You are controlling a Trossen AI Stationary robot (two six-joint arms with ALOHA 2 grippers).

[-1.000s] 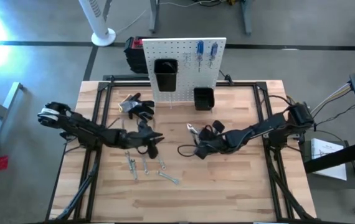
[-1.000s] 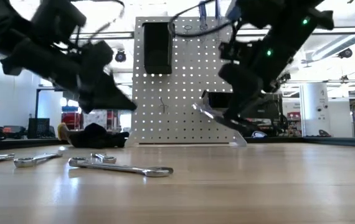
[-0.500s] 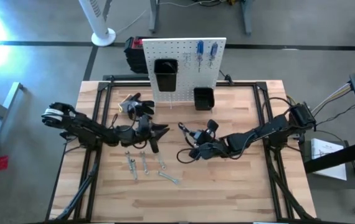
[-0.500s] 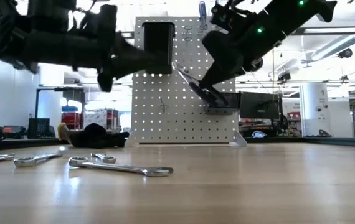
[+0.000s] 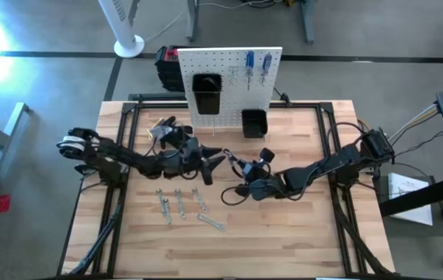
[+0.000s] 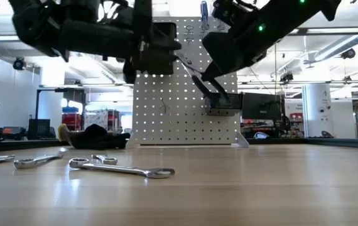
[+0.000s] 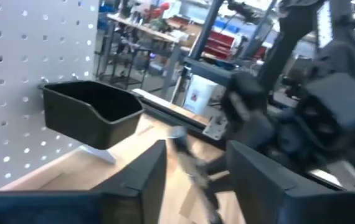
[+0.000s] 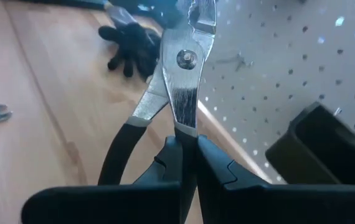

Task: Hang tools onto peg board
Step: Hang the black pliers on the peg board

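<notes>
Dark-handled pliers (image 8: 185,68) with a silver head are up in the air above the table's middle, with my right gripper (image 8: 187,142) shut on them. My left gripper (image 7: 190,171) stands open and level just left of them. The pliers' silver head (image 7: 187,155) lies between its fingers, with a gap on each side. Several silver wrenches (image 5: 183,208) lie flat on the table nearer the front. The white peg board (image 5: 229,74) stands upright at the far edge. Two blue-handled screwdrivers (image 5: 258,62) hang on it. My right gripper pinches one handle of the pliers (image 8: 187,127) between its two fingers, just behind the pivot. It comes from the table's right, with the fingers lying along the tool. The other handle (image 8: 118,155) splays free. The pliers are clear of the table, head toward my left gripper.
Two black bins (image 5: 206,92) (image 5: 254,123) hang on the peg board's front. Black work gloves (image 5: 169,131) lie left of the board's foot. The wooden tabletop (image 5: 284,241) is bare at the near right.
My left gripper has risen and gone toward the table's right, tipping up to level, until its fingers reach the pliers' head. My right gripper has lifted the pliers a little and turned them, so the head now points toward my left gripper.
</notes>
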